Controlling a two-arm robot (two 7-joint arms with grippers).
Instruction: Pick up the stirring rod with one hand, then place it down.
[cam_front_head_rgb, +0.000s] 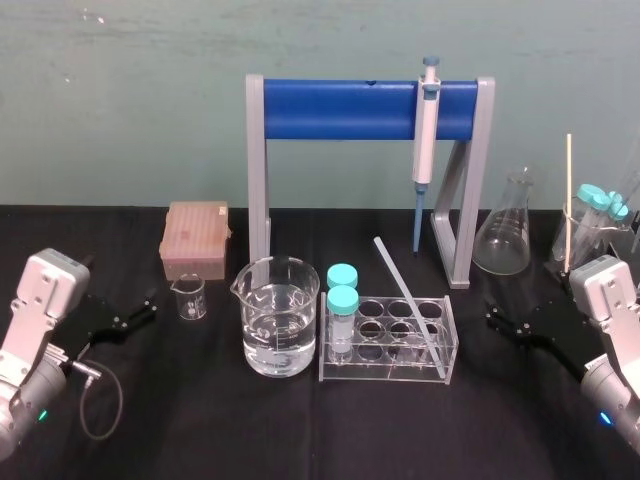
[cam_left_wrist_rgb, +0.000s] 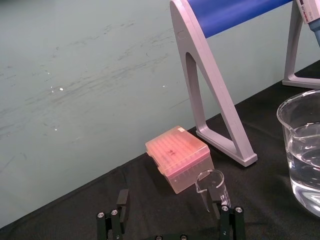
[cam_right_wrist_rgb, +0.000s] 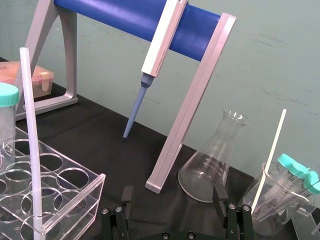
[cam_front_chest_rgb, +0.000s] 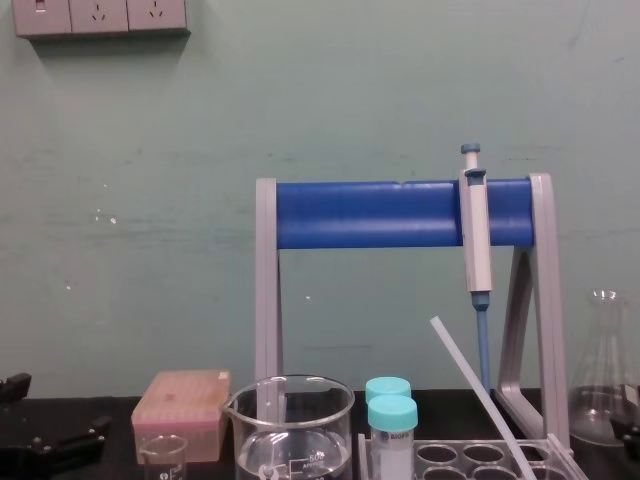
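Head view: right tool (cam_front_head_rgb: 503, 316) low, spread.

You will find no wording or number here that you can read. The front capped tube (cam_front_chest_rgb: 392, 442), low before the blue-barred stand (cam_front_chest_rgb: 380, 213), carries a small dark print too fine to make out. The conical flask (cam_right_wrist_rgb: 212, 160) just right of that stand shows faint graduation lines without legible figures.
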